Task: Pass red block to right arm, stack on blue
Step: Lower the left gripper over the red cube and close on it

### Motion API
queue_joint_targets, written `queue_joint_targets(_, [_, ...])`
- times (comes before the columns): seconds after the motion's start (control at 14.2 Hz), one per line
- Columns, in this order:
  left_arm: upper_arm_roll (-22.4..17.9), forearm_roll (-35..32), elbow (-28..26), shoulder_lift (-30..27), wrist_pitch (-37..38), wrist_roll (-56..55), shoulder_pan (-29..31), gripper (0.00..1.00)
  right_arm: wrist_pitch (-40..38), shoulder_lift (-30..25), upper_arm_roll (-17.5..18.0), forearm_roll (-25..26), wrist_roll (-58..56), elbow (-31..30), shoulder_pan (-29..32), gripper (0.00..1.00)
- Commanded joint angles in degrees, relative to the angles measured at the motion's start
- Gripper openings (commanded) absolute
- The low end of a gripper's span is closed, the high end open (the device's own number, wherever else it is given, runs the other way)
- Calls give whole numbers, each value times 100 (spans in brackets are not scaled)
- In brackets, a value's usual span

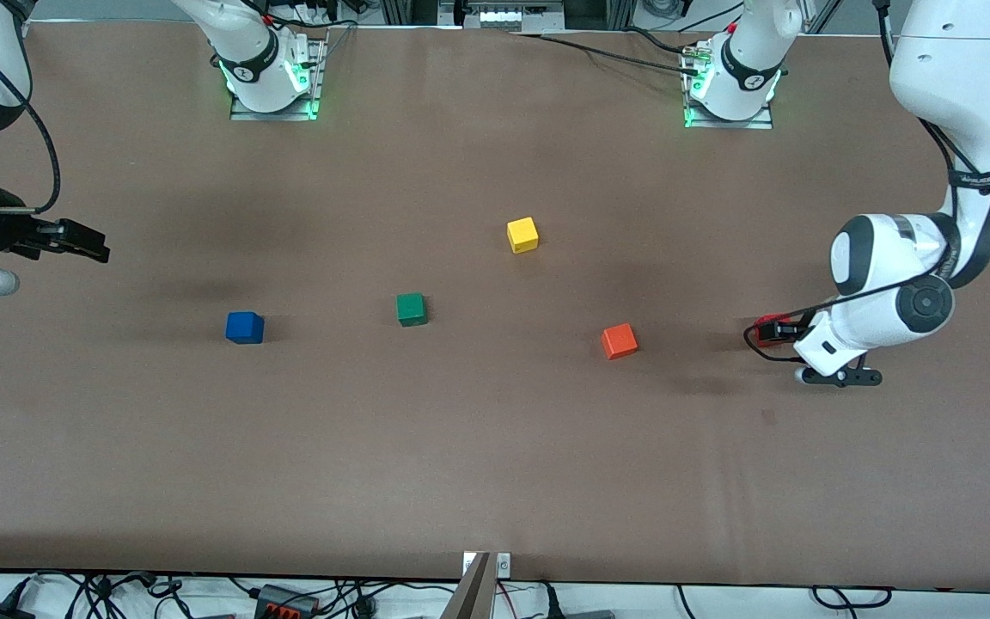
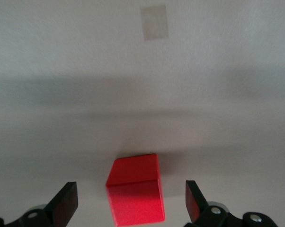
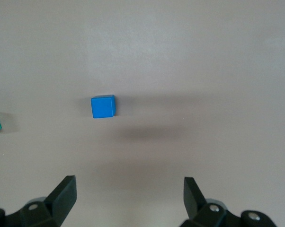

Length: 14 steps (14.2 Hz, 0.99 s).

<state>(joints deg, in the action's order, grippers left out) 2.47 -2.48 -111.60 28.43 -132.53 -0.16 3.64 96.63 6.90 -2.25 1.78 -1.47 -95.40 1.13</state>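
The left gripper (image 2: 131, 203) is spread wide right around the red block (image 2: 135, 190) on the table (image 1: 495, 447) at the left arm's end, not gripping it, while the right gripper (image 3: 130, 198) waits wide open and empty up over the table near the blue (image 1: 244, 327) cube.

Blue cube (image 3: 103, 106) on table (image 3: 204, 71), right pincer (image 3: 128, 196) spread wide above

High front view, two close, downward wrist views
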Motion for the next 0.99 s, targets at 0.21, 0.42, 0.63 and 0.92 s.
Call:
queue_joint_targets(0.21, [17, -78, -872, -259, -1072, 78, 6, 100, -162, -31, -4, -81, -81, -49, 1, 100])
queue_joint_targets(0.42, [17, -78, -881, -242, -1064, 78, 41, 40, -197, 4, -4, -81, -81, -40, 1, 100])
queue_joint_targets(0.63, [17, -78, -829, -259, -994, 78, 41, 8, -285, 5, -4, -81, -81, -22, -7, 100])
queue_joint_targets(0.92, [43, -86, -488, -513, -392, 69, -20, 3, -276, 57, 5, -264, -72, 4, -103, 100])
